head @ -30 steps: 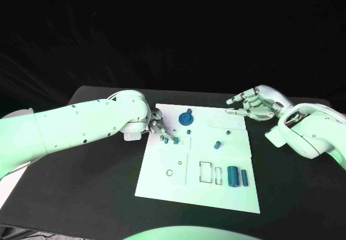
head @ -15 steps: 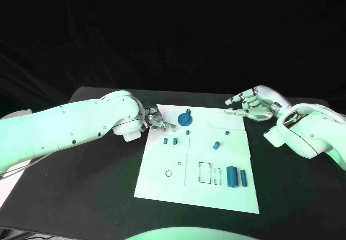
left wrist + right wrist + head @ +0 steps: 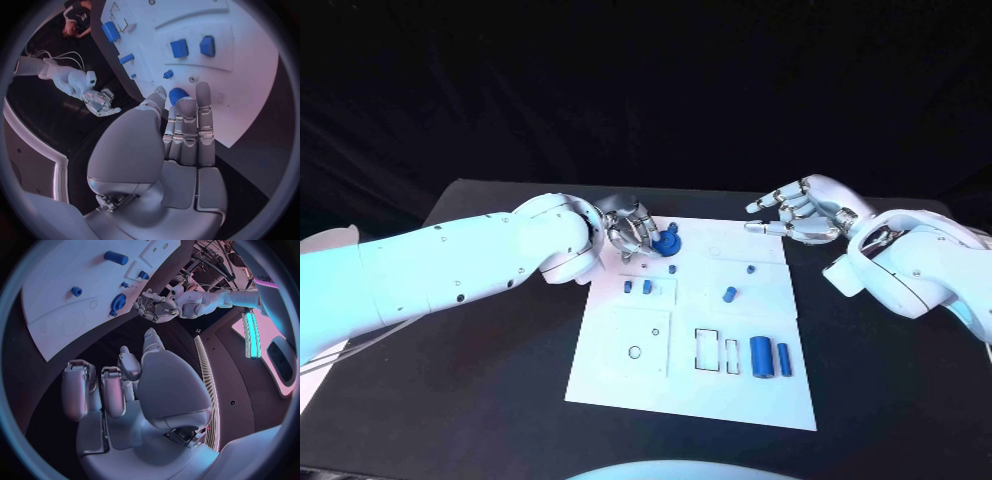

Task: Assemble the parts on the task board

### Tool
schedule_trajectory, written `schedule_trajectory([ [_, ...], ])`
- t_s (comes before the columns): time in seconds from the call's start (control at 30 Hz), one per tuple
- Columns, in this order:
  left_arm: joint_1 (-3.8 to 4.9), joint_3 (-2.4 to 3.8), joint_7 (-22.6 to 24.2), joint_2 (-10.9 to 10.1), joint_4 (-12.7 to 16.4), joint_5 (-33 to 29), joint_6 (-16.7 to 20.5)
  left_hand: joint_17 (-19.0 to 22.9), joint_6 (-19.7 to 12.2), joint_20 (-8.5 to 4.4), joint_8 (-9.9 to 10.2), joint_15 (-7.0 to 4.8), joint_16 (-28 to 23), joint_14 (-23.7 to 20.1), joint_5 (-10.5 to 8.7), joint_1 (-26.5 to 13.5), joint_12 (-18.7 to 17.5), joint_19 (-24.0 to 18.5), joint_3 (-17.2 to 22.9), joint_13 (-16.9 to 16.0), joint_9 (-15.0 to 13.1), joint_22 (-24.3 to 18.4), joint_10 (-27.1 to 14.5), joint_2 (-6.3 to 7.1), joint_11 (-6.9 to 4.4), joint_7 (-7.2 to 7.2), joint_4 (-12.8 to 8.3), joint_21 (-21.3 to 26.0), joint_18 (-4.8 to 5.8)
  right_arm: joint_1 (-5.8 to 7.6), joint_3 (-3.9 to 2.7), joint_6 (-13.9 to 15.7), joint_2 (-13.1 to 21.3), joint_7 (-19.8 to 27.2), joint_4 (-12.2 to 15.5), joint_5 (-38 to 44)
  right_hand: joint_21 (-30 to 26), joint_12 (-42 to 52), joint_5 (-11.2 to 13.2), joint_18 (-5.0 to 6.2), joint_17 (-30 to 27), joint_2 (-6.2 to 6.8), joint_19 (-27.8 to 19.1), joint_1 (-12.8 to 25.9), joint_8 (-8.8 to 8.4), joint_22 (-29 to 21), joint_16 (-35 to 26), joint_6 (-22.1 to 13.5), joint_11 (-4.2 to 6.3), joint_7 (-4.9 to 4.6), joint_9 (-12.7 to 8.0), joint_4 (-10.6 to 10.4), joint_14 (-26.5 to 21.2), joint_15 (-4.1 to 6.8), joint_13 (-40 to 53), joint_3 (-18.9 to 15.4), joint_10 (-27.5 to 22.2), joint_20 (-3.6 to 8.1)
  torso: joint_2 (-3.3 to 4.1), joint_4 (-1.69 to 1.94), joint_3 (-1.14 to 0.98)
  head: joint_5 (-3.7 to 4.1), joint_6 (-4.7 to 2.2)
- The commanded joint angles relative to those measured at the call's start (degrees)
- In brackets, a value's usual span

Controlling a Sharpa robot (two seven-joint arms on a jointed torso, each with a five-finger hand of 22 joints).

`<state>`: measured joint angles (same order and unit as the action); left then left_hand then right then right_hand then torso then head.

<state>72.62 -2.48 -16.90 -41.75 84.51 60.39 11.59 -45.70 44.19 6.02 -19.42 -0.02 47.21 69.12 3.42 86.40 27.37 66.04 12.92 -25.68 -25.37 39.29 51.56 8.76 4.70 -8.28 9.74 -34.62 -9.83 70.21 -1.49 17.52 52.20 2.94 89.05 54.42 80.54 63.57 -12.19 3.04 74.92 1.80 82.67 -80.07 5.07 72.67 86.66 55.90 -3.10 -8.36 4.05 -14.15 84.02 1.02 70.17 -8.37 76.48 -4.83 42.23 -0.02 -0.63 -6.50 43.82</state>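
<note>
The white task board (image 3: 646, 350) lies in the middle of the black table. A blue gear (image 3: 669, 240) stands near its far left corner. My left hand (image 3: 632, 228) is right beside the gear, fingers stretched out side by side, their tips at the gear (image 3: 178, 94) and nothing gripped. Two small blue blocks (image 3: 636, 287) sit in the board just nearer than the gear. My right hand (image 3: 798, 213) hovers off the board's far right corner, fingers loosely bent and apart, holding nothing.
A blue peg (image 3: 728, 294) stands mid-board, and two blue cylinders (image 3: 763, 355) lie near the right edge beside rectangular slots (image 3: 711, 351). Small blue studs (image 3: 674, 268) dot the far half. Black table (image 3: 473, 380) surrounds the board.
My left hand has left the two small blue blocks and moved toward the far edge, to the gear. The right hand has stayed where it was.
</note>
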Motion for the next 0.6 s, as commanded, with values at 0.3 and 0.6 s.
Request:
schedule_trajectory([
  [0.3,-1.68,-0.42,10.4,3.7,-2.6,21.4,-0.7,-11.1,9.0,-0.92,7.7,-0.71,13.9,11.3,-0.11,0.0,-10.1,7.9,2.8,13.9,10.6,-1.5,5.1,3.11,-0.42,1.13,-0.9,0.6,-0.65,-0.06,0.02,-0.5,-0.3,0.6,0.0,0.5,-0.4,-0.3,-0.3,0.66,10.6,-0.47,-0.3,-0.1,0.37,-0.1,-0.2,0.2,-0.11,0.17,0.1,0.1,4.8,0.11,-0.1,-0.3,-0.5,0.05,-0.02,-0.06,-0.06,0.51,-0.24],
  [0.6,-2.14,-0.47,8.1,5.8,-4.5,23.2,-4.8,-22.8,13.1,-1.35,10.2,-0.98,27.2,16.1,-0.08,-0.9,-12.5,15.7,2.2,18.3,14.3,16.0,8.9,2.59,-0.68,1.16,-1.0,-18.6,2.53,-0.07,0.03,-0.6,-0.4,0.6,0.0,0.5,-0.4,-0.3,-0.3,0.66,10.6,-0.47,-0.3,-0.1,0.37,-0.1,-0.2,0.2,-0.11,0.17,0.1,0.1,4.8,0.11,-0.1,-0.3,-0.5,0.05,0.00,-0.08,-0.04,0.51,-0.17],
])
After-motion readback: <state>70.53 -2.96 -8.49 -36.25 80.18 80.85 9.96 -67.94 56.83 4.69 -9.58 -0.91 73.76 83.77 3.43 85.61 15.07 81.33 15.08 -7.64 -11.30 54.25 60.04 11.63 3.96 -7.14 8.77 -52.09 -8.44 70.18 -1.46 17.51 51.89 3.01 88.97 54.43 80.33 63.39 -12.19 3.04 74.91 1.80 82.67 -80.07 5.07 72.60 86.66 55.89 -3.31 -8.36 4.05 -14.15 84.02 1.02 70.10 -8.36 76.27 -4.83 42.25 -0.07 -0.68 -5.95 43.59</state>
